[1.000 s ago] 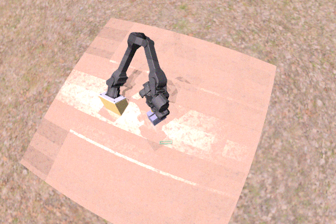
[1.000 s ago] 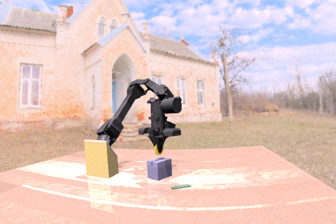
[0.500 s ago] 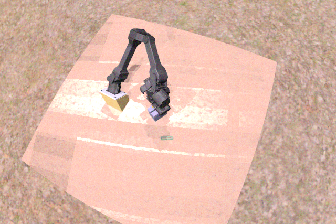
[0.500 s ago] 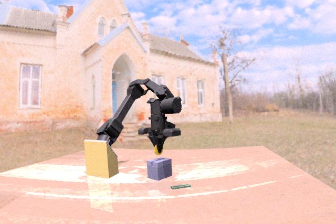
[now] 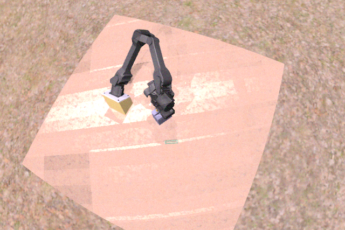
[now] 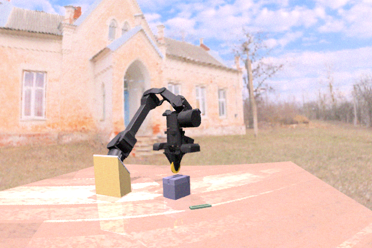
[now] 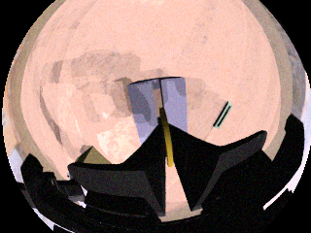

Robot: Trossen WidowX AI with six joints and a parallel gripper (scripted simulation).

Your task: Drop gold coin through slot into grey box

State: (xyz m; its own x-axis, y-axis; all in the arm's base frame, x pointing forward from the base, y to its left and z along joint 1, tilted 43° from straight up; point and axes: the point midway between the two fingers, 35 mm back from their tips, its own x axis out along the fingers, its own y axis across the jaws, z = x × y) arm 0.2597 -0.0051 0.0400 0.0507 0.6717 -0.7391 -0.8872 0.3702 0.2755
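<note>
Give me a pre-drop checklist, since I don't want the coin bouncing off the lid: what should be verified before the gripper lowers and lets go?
1. Coin clamped in the gripper: ok, it hangs edge-down between the fingertips.
2. Gripper above the grey box: ok.
3. Coin edge in line with the slot: ok by the wrist view, roughly.
4. Coin clear of the lid: ok, a gap shows.
5. Exact centring over the slot: cannot tell.
6. Holder out of the way: ok, it lies apart on the table.
</note>
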